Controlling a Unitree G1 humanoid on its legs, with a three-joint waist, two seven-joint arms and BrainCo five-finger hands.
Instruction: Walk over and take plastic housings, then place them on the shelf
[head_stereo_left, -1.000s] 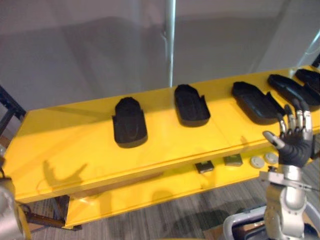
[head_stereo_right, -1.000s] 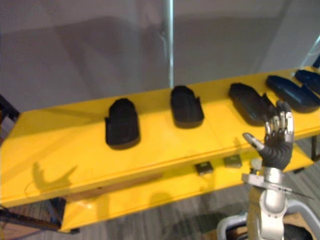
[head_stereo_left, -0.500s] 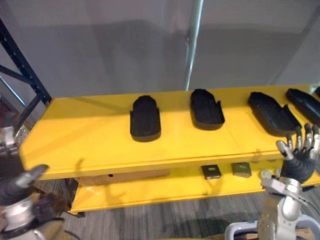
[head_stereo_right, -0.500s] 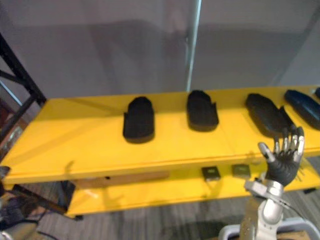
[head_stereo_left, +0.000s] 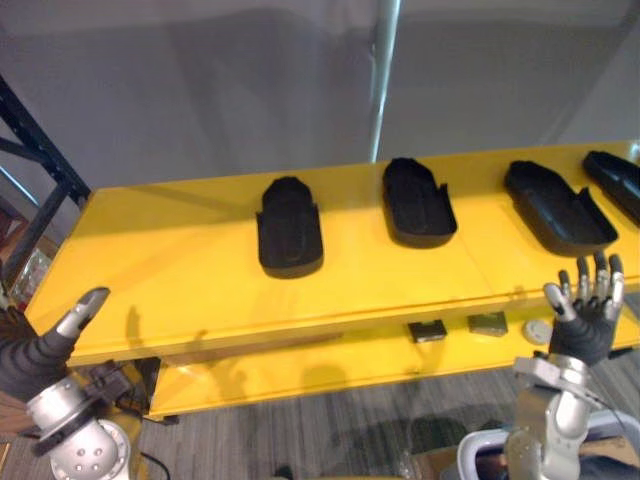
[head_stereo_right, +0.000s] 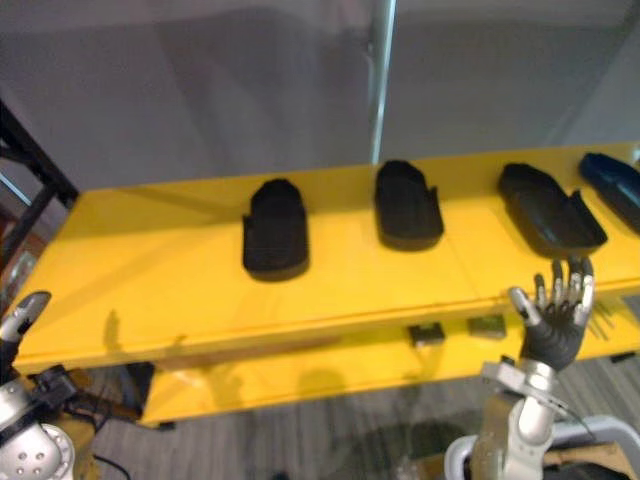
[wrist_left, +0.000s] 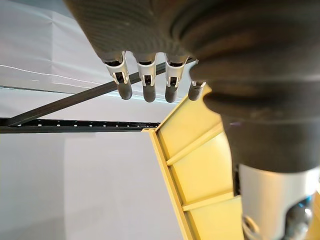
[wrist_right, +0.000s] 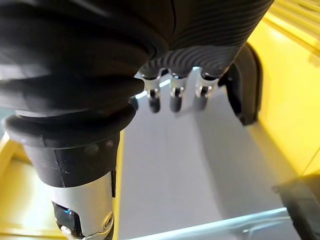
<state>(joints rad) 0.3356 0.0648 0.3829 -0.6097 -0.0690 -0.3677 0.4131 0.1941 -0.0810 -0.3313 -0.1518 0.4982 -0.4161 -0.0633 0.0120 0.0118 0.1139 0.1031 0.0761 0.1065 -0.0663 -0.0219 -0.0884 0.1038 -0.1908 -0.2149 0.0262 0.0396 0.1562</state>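
Four black moulded plastic housings lie in a row on the glossy yellow upper deck (head_stereo_left: 170, 270) of a two-level bench, none of them in hand: the leftmost housing (head_stereo_left: 289, 226), the second housing (head_stereo_left: 418, 203), the third housing (head_stereo_left: 557, 205) and, at the edge of the head view, the fourth housing (head_stereo_left: 618, 182). The right hand (head_stereo_left: 585, 322) is raised just before the deck's near edge, fingers straight and spread, holding nothing; its wrist view shows the fingertips (wrist_right: 174, 105) clear of a housing's dark end. The left hand (head_stereo_left: 40, 352) hangs low off the deck's left corner, fingers likewise extended and empty. The step in hand looks like the approach for a pick. The leftmost housing lies nearest the left hand, so it is the fair target: come over it from above, thumb to one long wall and fingers to the other, and close across the narrow width. The shells are probably light and slick, so a shove would slide one; settle before closing
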